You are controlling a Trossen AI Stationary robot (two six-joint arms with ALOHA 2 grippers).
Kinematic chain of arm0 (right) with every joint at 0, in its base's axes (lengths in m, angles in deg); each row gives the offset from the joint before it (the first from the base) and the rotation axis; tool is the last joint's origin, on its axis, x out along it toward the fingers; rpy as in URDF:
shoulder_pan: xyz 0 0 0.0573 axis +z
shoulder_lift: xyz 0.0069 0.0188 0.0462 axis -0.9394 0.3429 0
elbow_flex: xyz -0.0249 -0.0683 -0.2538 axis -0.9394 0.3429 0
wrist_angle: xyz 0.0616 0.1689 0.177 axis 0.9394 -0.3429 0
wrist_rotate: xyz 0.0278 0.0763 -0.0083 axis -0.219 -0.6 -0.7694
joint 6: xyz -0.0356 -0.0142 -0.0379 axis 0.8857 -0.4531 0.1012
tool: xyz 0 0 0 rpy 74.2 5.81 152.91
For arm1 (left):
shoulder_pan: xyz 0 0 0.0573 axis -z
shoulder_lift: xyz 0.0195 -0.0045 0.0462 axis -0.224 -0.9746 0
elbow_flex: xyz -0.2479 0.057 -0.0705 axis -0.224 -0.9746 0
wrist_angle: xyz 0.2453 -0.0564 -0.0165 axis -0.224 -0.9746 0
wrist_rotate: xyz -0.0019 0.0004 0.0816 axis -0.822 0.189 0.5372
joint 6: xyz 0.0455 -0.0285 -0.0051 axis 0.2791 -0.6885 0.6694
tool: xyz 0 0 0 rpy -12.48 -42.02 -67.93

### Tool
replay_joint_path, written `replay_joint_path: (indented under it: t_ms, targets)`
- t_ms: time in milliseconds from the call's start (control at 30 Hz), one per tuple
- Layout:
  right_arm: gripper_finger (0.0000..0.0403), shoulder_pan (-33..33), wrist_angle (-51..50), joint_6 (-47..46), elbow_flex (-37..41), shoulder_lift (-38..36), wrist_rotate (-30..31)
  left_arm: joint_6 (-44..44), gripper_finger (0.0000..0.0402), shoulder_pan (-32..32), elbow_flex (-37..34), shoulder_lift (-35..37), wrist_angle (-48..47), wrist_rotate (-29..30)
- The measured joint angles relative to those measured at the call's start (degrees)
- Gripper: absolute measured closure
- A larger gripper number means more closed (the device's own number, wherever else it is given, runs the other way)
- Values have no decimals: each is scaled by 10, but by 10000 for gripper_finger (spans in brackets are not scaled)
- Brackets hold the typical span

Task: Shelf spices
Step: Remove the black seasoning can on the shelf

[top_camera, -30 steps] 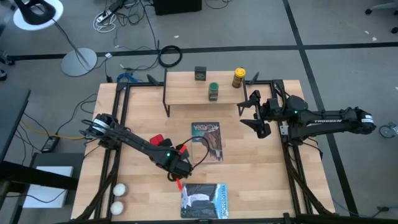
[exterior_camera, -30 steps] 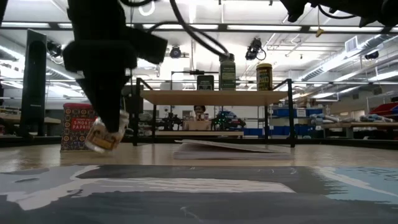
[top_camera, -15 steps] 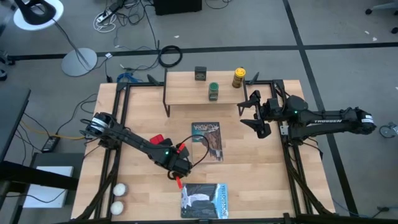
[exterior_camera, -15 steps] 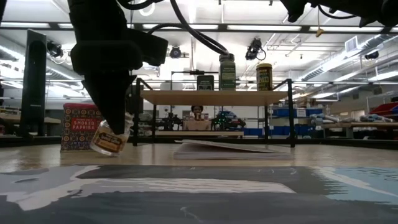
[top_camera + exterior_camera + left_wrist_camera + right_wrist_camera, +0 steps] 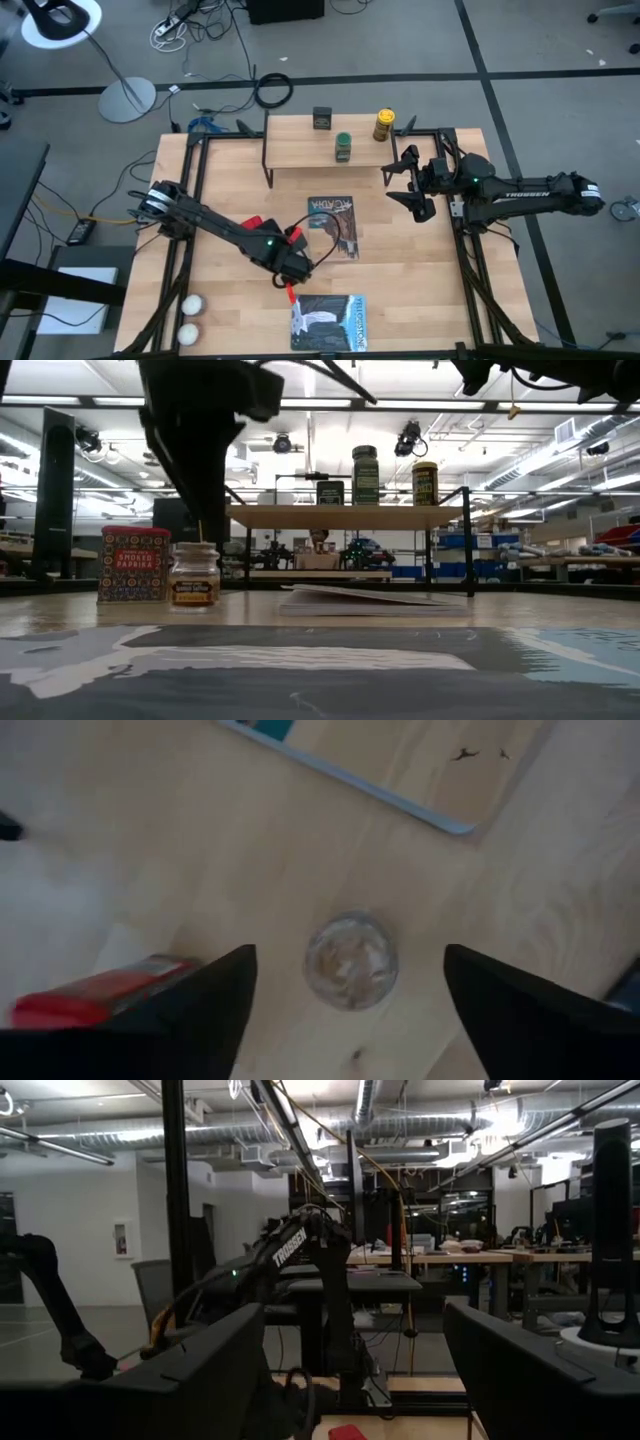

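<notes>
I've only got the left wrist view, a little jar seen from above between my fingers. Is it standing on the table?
Observer: Yes, the low view shows the tiny pale jar upright on the table, the open left gripper above it.
Operator: Anything beside it?
Observer: The red tin stands right next to it.
Operator: What's on the shelf?
Observer: The dark square tin, green jar and yellow-lidded jar; the right gripper waits by its right end.
</notes>
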Motion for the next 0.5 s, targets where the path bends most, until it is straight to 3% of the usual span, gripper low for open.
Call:
replay_joint_path:
  t_ms: [167,500]
  targets:
    - [91,0,0,1,0,0,0,1,48,0,50,0,-74,11]
    - [91,2,6,4,0,0,0,41,47,-39,215,0,-226,142]
